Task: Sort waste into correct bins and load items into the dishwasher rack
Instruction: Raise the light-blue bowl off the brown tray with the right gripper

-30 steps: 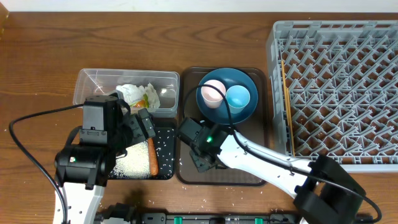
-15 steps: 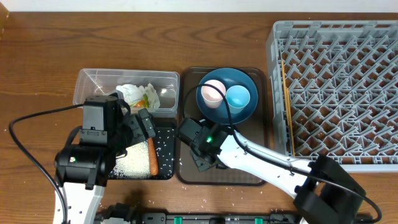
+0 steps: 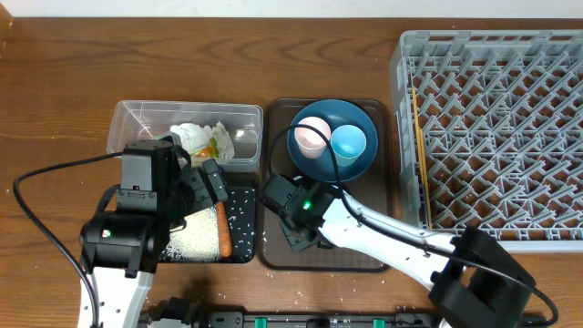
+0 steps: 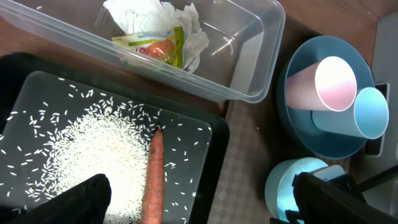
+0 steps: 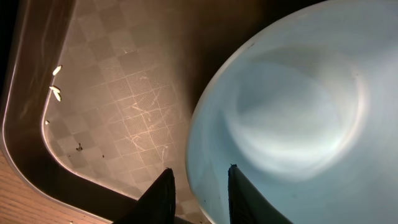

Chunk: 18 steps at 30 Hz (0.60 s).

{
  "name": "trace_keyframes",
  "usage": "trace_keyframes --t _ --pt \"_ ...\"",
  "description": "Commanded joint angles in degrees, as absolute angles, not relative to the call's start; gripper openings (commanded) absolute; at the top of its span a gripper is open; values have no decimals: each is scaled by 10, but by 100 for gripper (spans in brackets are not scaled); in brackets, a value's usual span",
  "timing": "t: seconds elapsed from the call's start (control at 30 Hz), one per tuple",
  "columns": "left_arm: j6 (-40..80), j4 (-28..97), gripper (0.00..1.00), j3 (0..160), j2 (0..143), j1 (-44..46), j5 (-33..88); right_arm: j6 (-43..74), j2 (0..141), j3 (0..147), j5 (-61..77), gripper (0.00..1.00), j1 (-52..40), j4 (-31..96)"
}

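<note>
My right gripper [image 5: 199, 169] straddles the rim of the white bowl [image 5: 292, 118] on the brown tray [image 5: 118, 93]. One finger is inside the bowl and one outside, with a small gap still showing. My left gripper [image 4: 202, 199] hangs wide open over the black tray [image 3: 246, 232], which holds rice [image 4: 93, 149] and the carrot piece [image 4: 152, 174]. The crumpled paper with its wrapper [image 3: 205, 138] lies in the clear tub [image 3: 146, 118]. The pink cup [image 3: 312, 137] and light-blue cup [image 3: 348, 142] stand on the blue plate [image 3: 364, 162]. Chopsticks [image 3: 417, 146] lie along the left edge of the rack [image 3: 492, 128].
The brown tray [image 3: 364, 255] sits between the black tray and the rack. A few rice grains [image 5: 55, 92] lie in its corner. My right arm [image 3: 401, 241] crosses the tray's right edge.
The right gripper's fingers have drawn slightly closer together around the bowl's rim. The left arm and all other things have stayed put.
</note>
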State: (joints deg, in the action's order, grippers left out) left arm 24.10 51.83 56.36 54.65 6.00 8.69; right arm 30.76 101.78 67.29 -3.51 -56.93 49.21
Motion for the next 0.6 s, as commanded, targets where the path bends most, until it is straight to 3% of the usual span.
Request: trace_keyframes --t 0.0,0.43,0.57 --pt "236 518 96 573 547 56 90 306 1013 667 -45 24 -571 491" --pt "236 518 96 573 547 56 90 306 1013 667 -45 17 -571 495" --pt "236 518 96 573 547 56 90 306 1013 667 -45 4 -571 496"
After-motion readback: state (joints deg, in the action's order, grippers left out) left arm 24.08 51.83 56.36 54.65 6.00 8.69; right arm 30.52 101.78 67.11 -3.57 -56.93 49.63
